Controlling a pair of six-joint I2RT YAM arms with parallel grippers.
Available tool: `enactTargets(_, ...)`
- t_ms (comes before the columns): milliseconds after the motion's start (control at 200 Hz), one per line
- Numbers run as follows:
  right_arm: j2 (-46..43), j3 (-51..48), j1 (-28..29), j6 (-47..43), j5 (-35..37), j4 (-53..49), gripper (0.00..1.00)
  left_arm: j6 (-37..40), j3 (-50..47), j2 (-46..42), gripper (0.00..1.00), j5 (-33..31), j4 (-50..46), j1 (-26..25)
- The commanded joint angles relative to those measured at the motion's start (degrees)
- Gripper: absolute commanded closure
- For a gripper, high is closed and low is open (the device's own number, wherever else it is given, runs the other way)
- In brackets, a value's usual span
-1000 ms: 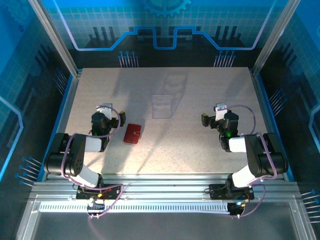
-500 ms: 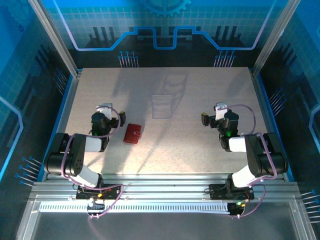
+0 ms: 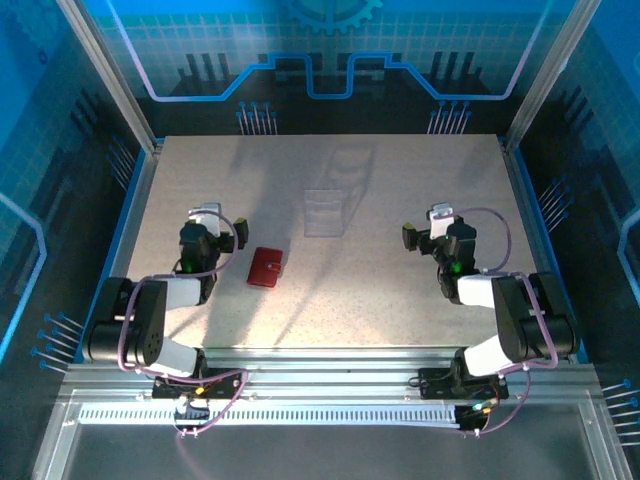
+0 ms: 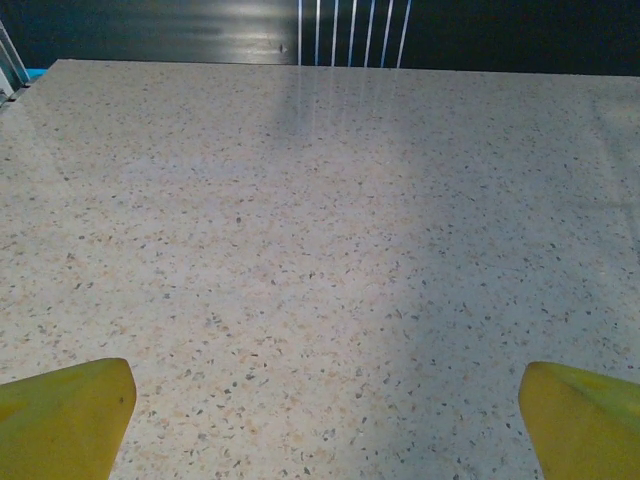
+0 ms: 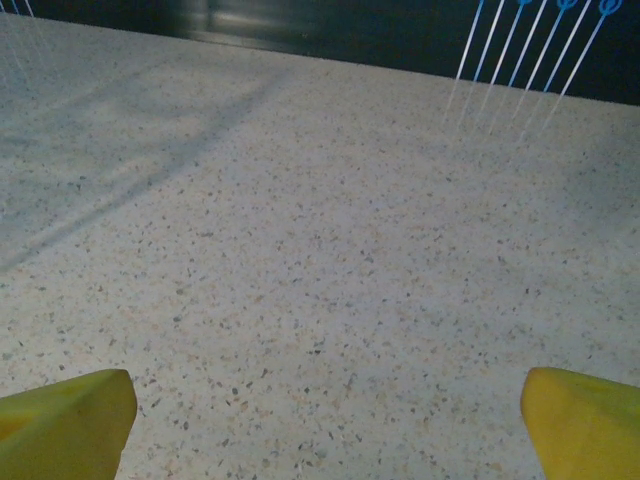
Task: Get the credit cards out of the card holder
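Red card holder (image 3: 265, 268) sits right of your left pincer (image 3: 214, 230), the nearer | long axis up-frame | left and right pincer (image 3: 428, 230) both spread, empty.

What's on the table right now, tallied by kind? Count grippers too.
Dark red card holder, lying closed: 1
Clear plastic tray: 1
Grippers, both open and holding nothing: 2 (left gripper, right gripper)
Total: 4
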Motion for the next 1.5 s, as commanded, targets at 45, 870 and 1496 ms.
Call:
enactTargets(45,-4.1,3.4,1.2,-1.4,1.1,-7.5,0.00,-2.4,3.5,-5.1,0.01,-3.6,-10.5,-0.7)
enactTargets(870,-15.2,18.0,17.6,20.4,-1.7,-50.8,0.05,-22.7,18.7,-11.1,0.01,12.8,-61.8,-8.7)
enactTargets(1496,-8.6,23.8,21.7,35.7,-12.8,-57.8,0.13,-26.3,21.9,2.6,0.08,20.5,-62.3,-9.0)
